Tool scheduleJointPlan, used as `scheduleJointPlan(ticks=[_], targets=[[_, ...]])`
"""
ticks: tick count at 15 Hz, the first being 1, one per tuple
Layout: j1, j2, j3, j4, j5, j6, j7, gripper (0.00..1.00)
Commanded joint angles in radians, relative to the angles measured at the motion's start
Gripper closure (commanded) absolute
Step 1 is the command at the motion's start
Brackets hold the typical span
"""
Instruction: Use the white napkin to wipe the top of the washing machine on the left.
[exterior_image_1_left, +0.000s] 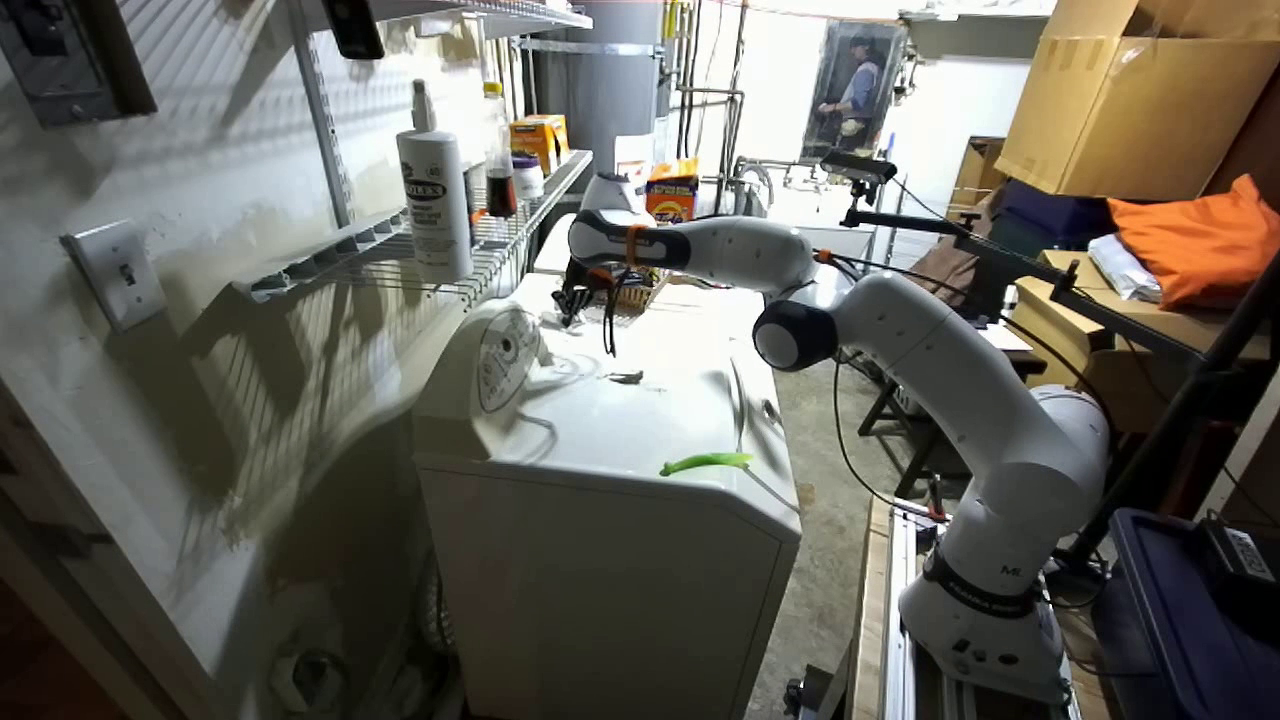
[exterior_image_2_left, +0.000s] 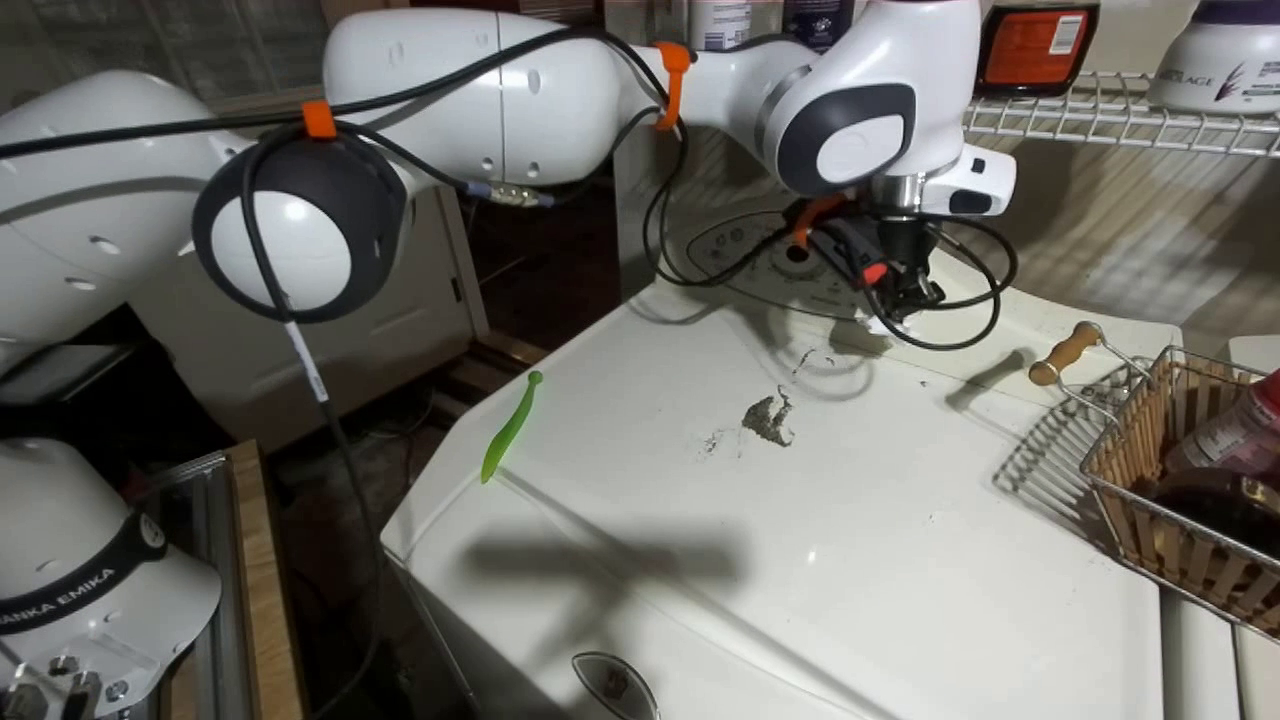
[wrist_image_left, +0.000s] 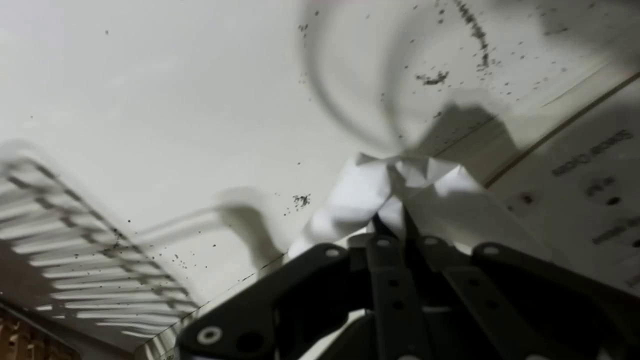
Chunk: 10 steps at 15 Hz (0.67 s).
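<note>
My gripper (wrist_image_left: 396, 226) is shut on the white napkin (wrist_image_left: 357, 192), which bunches up and fans out past the fingertips in the wrist view. In an exterior view a scrap of the napkin (exterior_image_2_left: 884, 328) shows beneath the gripper (exterior_image_2_left: 908, 305). They hang above the back part of the white washing machine (exterior_image_2_left: 820, 570), beside its control panel (exterior_image_2_left: 725, 245). The napkin is clear of the lid. A dark patch of dirt (exterior_image_2_left: 766, 418) lies on the lid, with specks around it. The washing machine (exterior_image_1_left: 600, 430) also shows from its side in an exterior view.
A green strip (exterior_image_2_left: 510, 428) lies near one edge of the lid. A wire basket (exterior_image_2_left: 1120, 530) with a wooden handle stands at the opposite end. Above the panel runs a wire shelf (exterior_image_2_left: 1050, 125), bearing a white spray bottle (exterior_image_1_left: 435, 205) and other containers.
</note>
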Motion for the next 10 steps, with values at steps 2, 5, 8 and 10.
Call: scheduleJointPlan(ticks=[2,5,8,10], targets=[[-0.038,0.091,0.034,0.007,0.018,0.187,-0.133,0.99],[-0.064,0.144,0.060,0.022,0.022,0.292,-0.219,0.99],[-0.089,0.169,0.112,0.027,0.038,0.369,-0.302,0.99],[-0.101,0.168,0.148,0.022,0.049,0.380,-0.340,0.99]])
